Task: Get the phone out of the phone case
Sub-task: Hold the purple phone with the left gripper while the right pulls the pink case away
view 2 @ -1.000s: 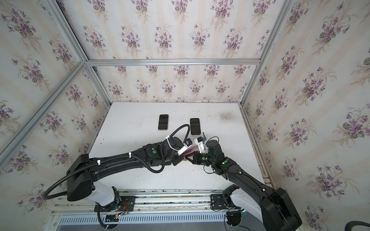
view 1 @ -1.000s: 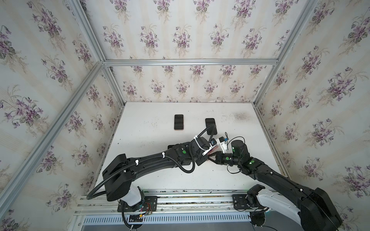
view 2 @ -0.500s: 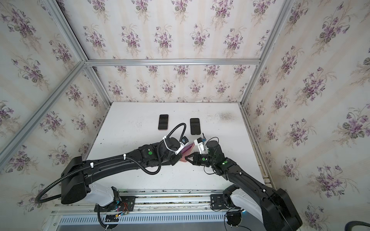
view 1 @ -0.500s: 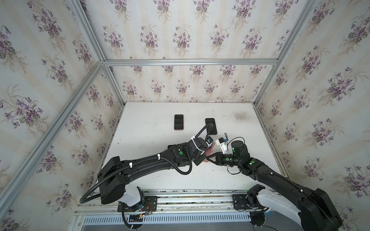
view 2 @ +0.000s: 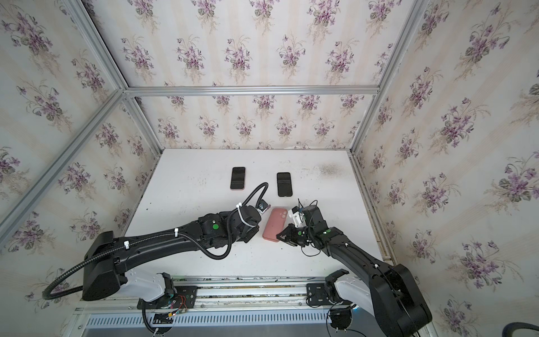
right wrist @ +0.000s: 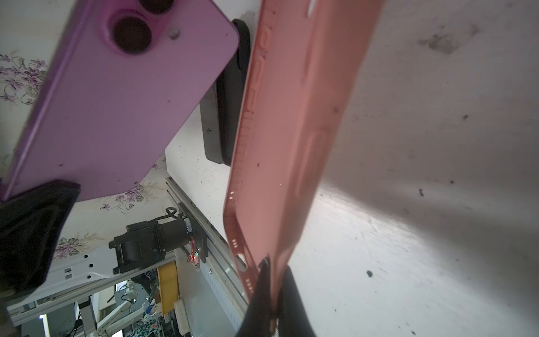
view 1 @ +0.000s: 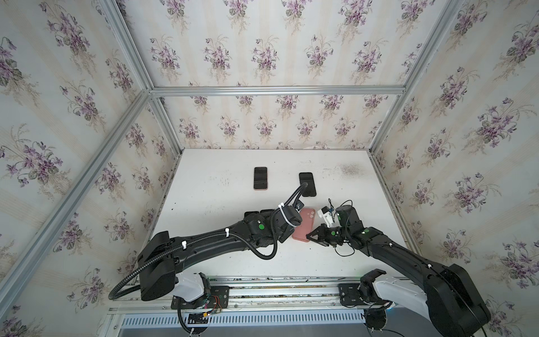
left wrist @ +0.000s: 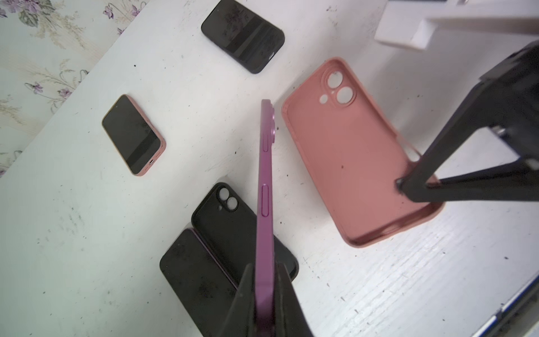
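**Purple phone out, pink case empty**

Landmark: pink case [left wrist: 350, 151], seen from its open side, nothing inside. 3 camera holes show at its far end.

- Right tool [right wrist: 274, 277]: clamped narrow on the bottom rim of the pink case, 1 finger inside the shell and 1 outside. The case is tipped in the right wrist view. Cannot tell whether its camera end touches the table [view 1: 218, 204].
- Left tool [left wrist: 264, 272]: closed tight on the lower end of the purple phone [left wrist: 264, 175], which stands edge-on in the left wrist view with its side buttons showing. The right wrist view shows its purple back and camera bump.
- Purple phone sits just beside the pink case's long side, on the left arm's side, roughly parallel to it. A clear gap lies between them and they do not touch. In both top views the left arm hides the phone.
- Below the purple phone, on the same side of the pink case: a black case [left wrist: 230, 221], open side up, side by side with a dark slab [left wrist: 192, 268] with a purple edge.
- Beyond the pink case's camera end, 2 more phones lie flat, screens up. A black-cased phone [view 1: 307, 184] is the nearer. A pink-cased phone [view 1: 260, 178] lies farther toward the left arm's side. Both are well apart from the tools.
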`<state>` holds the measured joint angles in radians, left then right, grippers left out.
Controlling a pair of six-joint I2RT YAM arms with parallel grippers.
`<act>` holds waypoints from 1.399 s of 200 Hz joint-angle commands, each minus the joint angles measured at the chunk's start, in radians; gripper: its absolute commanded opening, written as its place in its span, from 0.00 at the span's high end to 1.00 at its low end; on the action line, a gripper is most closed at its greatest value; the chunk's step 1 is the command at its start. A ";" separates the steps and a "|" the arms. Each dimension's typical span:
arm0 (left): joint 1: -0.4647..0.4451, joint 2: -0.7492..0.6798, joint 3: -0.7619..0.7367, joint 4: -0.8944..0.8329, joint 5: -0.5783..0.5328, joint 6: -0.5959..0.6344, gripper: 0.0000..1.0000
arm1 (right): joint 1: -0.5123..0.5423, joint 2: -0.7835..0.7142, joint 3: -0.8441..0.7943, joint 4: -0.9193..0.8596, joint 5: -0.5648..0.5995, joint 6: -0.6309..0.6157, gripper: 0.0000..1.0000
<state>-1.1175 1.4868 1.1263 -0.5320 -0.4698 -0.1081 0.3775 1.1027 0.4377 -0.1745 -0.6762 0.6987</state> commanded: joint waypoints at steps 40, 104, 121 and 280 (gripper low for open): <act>-0.058 0.149 0.089 -0.130 -0.184 -0.084 0.98 | -0.070 0.072 0.072 -0.163 -0.091 -0.152 1.00; -0.099 0.334 0.219 -0.220 -0.241 -0.133 0.97 | -0.152 0.231 0.197 -0.332 -0.150 -0.323 1.00; -0.106 0.370 0.241 -0.239 -0.248 -0.150 0.96 | -0.178 0.265 0.218 -0.370 -0.152 -0.361 1.00; -0.171 0.610 0.406 -0.286 -0.214 -0.240 0.74 | -0.187 0.431 0.322 -0.534 -0.011 -0.428 1.00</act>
<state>-1.2884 2.0811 1.5162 -0.8013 -0.7128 -0.3347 0.1894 1.5280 0.7448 -0.6781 -0.7071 0.2874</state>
